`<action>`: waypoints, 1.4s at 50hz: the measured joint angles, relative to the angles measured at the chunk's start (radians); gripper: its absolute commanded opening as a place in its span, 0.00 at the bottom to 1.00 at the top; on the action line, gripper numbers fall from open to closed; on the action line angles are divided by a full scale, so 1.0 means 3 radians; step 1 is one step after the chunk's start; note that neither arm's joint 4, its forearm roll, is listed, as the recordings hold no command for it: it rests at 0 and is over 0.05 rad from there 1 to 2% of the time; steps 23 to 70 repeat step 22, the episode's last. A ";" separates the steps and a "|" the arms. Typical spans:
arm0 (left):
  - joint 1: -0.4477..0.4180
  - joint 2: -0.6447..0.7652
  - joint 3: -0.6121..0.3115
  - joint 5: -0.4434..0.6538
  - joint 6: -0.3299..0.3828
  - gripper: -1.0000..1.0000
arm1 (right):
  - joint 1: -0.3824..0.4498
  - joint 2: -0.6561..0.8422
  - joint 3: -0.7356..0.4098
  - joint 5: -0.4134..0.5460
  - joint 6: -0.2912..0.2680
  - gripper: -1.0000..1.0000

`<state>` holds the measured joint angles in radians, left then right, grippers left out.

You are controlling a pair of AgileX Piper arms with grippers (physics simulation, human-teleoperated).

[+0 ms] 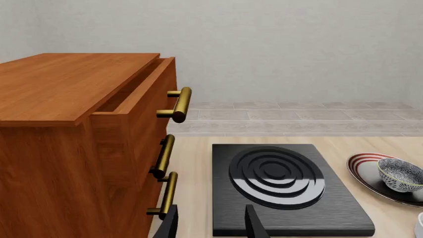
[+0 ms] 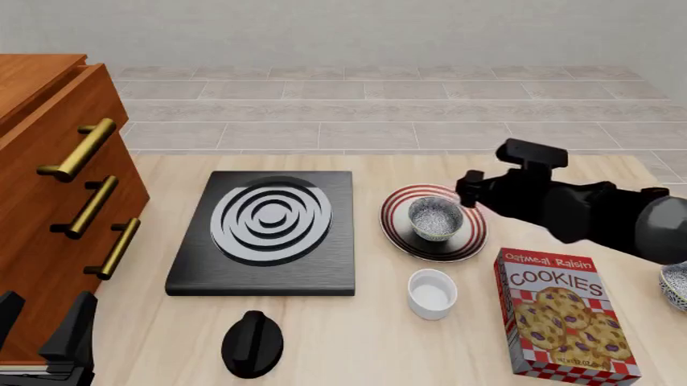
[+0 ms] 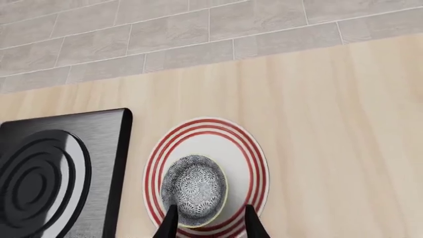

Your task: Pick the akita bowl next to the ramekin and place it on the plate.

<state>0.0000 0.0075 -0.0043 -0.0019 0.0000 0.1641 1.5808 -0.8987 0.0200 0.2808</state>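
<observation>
at the far left of the front view a wooden drawer cabinet with brass handles is seen, its top drawer pulled slightly out in the left wrist view. the left gripper is found low at the near left corner, beside the cabinet; its two dark fingers are parted with nothing between them, and in the left wrist view they are seen apart above the near edge of the black square burner. the burner, marked with white concentric rings, lies flat on the table. just nearer than it a black knob-like object is set on the table.

to the right of the burner, close beside it, the plate with red rings is laid. the akita bowl stands upright on the plate, a little off centre. nearer than the plate, apart from it, the ramekin is placed upright on the table.

the right gripper is held above the plate's nearer edge; in the right wrist view its fingers are spread on either side of the bowl's rim and nothing is grasped. whether they touch the bowl cannot be told. the right arm reaches in from the right. beneath it a cookie box lies on the table, and a second patterned bowl is cut off at the right edge.
</observation>
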 measured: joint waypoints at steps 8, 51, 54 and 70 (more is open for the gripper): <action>0.0000 0.0000 0.0000 0.0000 0.0000 1.00 | -0.0020 -0.0122 0.0037 0.0038 0.0008 1.00; 0.0000 0.0000 0.0000 0.0000 0.0000 1.00 | -0.0050 -0.0325 0.0107 0.0096 0.0011 1.00; 0.0000 0.0000 0.0000 0.0000 0.0000 1.00 | -0.0050 -0.0325 0.0107 0.0096 0.0011 1.00; 0.0000 0.0000 0.0000 0.0000 0.0000 1.00 | -0.0050 -0.0325 0.0107 0.0096 0.0011 1.00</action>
